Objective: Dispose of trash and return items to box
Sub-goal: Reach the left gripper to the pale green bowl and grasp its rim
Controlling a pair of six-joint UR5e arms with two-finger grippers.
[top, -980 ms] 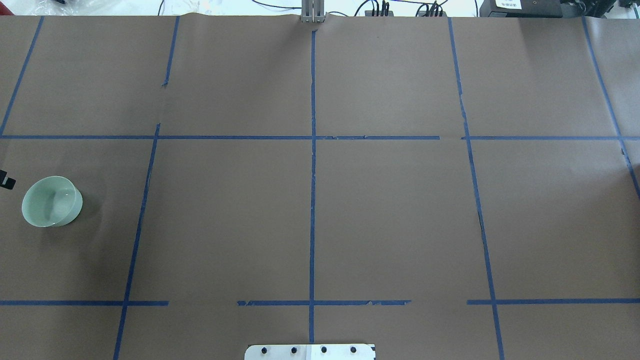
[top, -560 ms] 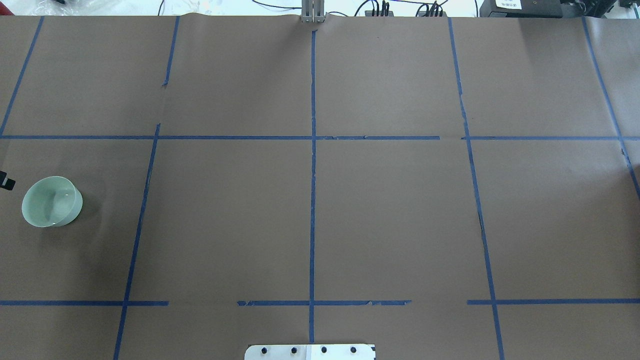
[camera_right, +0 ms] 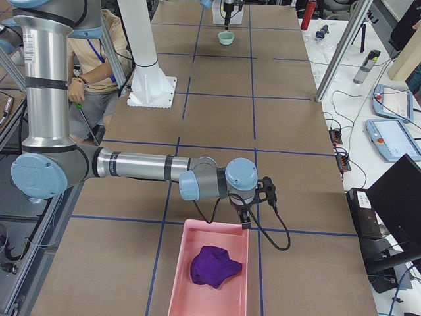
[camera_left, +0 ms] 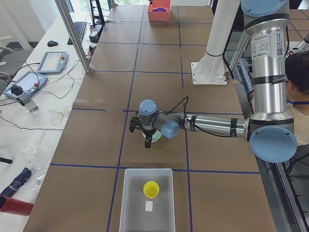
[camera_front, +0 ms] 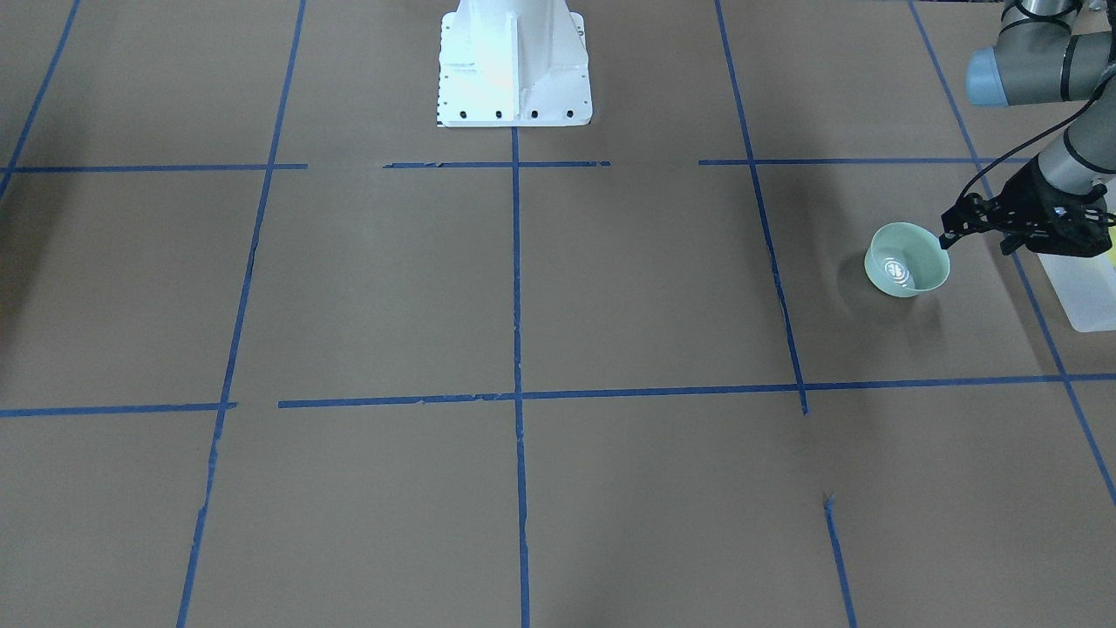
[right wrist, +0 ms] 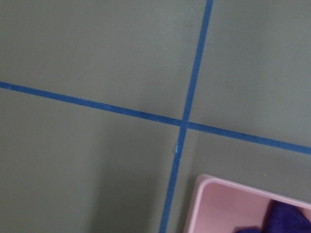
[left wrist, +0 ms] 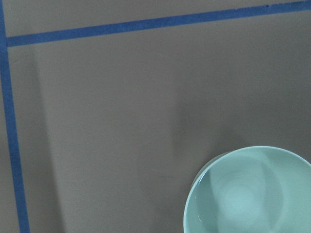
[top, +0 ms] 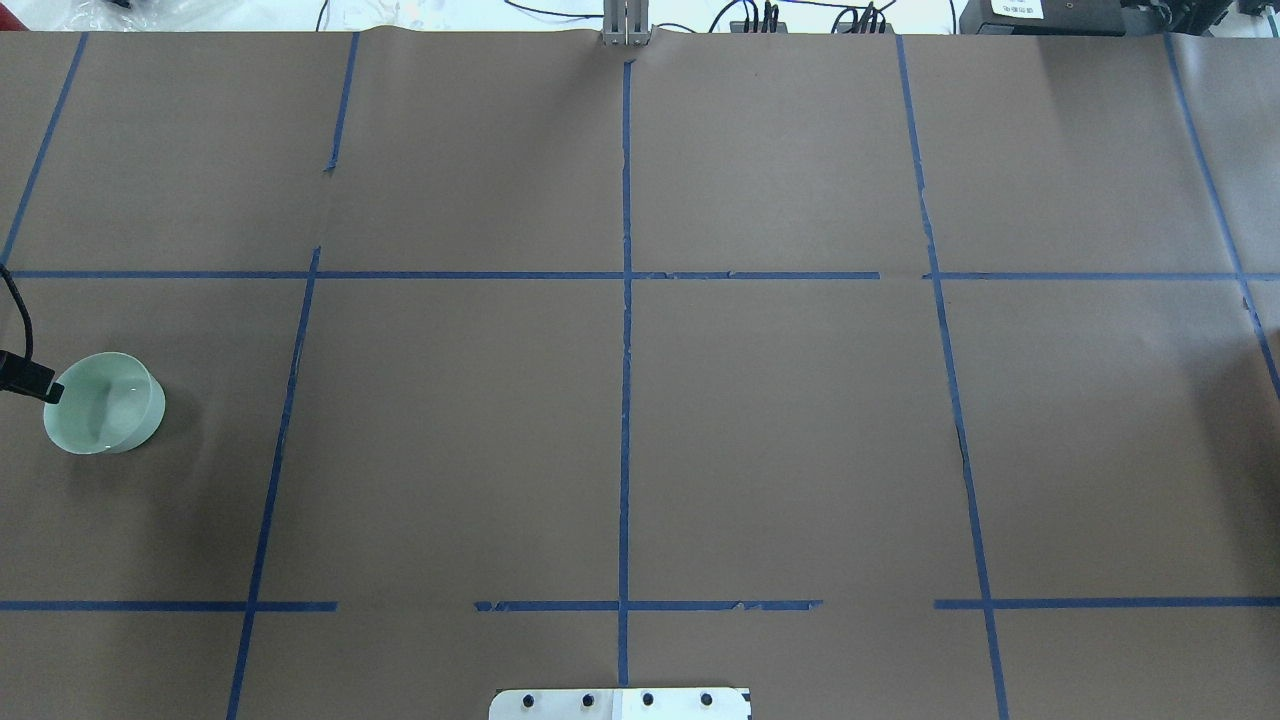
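Note:
The pale mint-green bowl (top: 108, 405) stands upright at the table's left side, also seen in the front-facing view (camera_front: 907, 262) and the left wrist view (left wrist: 252, 194). My left gripper (camera_front: 952, 232) hangs at the bowl's outer rim, one black fingertip (top: 42, 386) over its edge, and looks open with nothing held. The box (camera_left: 147, 212) lies just beyond the bowl, and the yellow cup (camera_left: 151, 189) sits inside it. My right gripper (camera_right: 247, 209) hovers at the rim of a pink tray (camera_right: 197, 289); it is open.
A purple crumpled lump (camera_right: 216, 266) lies in the pink tray, whose corner shows in the right wrist view (right wrist: 228, 208). A white post (camera_front: 514, 65) stands at the table's middle edge. A seated person (camera_right: 99, 56) is beside the post. Blue tape lines grid the brown table.
My left gripper's tip has moved right, up to the bowl's rim, and its cable has come into the overhead view. The bowl has not moved.

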